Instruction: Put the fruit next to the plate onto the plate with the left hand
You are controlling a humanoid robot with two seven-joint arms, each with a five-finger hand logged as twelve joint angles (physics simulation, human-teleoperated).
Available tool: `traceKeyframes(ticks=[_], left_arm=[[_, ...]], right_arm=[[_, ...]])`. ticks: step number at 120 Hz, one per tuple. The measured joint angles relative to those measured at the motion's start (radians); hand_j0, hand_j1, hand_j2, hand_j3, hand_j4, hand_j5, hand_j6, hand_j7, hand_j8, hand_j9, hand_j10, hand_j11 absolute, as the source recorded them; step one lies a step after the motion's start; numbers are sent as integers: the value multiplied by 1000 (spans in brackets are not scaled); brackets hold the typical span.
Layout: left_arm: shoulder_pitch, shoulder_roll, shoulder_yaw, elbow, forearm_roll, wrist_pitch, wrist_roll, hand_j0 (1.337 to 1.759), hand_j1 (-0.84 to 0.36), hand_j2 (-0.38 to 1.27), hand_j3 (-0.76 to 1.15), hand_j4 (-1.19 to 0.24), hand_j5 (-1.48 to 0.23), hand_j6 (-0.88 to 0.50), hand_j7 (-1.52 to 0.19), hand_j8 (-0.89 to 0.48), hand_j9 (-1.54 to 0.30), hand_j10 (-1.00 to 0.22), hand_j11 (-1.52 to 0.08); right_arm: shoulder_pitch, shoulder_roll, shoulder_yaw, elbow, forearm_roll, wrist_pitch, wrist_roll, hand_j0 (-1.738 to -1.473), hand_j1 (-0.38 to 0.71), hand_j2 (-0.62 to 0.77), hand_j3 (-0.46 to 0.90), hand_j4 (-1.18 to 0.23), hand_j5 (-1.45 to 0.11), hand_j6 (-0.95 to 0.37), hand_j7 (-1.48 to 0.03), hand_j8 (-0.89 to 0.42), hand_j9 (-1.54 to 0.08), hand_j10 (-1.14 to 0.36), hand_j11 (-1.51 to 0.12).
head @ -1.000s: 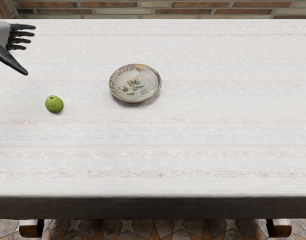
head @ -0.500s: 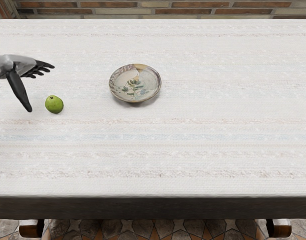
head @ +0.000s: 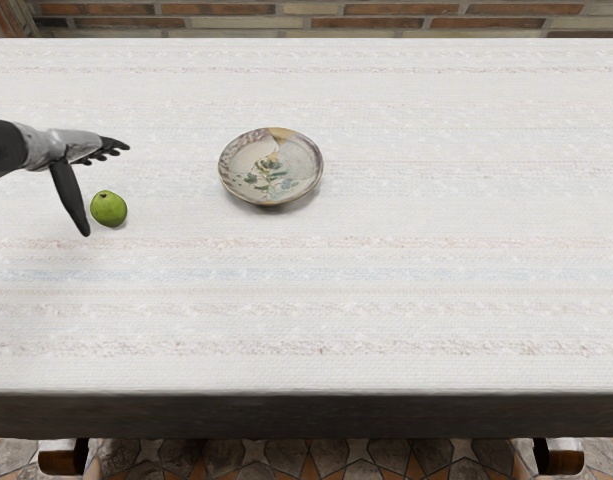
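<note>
Left arm [head: 4, 148] is clipped by the left edge, so only the forearm end and left hand [head: 71, 150] show. The fingers [head: 108, 149] point right, toward the plate, and their tips show separately. One hangs down with its tip just left of the fruit [head: 109, 208]; can't tell whether it touches the fruit or the cloth. The fruit is too small to name: green and roundish is all I get. The plate [head: 286, 160] pattern is too fine to read, just some greenish motif. The tabletop [head: 386, 280] runs off both side edges, ends unseen. Below its front edge are two leg stubs [head: 61, 455], cut by the bottom edge. The brick wall [head: 286, 10] is a thin strip, cut at the top.
</note>
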Motion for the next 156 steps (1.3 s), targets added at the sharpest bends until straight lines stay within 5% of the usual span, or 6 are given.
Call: traceKeyframes(ticks=[68,156], left_arm=[[34,-133,140,61,67,251,-1,1658,231,21,0,-103,-130,-105,-130,-104,-130,-103,-130],[60,-159,174,87,83,340,-16,1658,100,44,0,-212,-272,-213,-272,-213,-272,-211,-271]], right_arm=[[0,0,0,0,0,0,0,-1658,-349,0,0,-1,0,-1,0,-1,0,0,0],[0,0,0,0,0,0,0,-1658,-349,0,0,-1,0,-1,0,-1,0,0,0]])
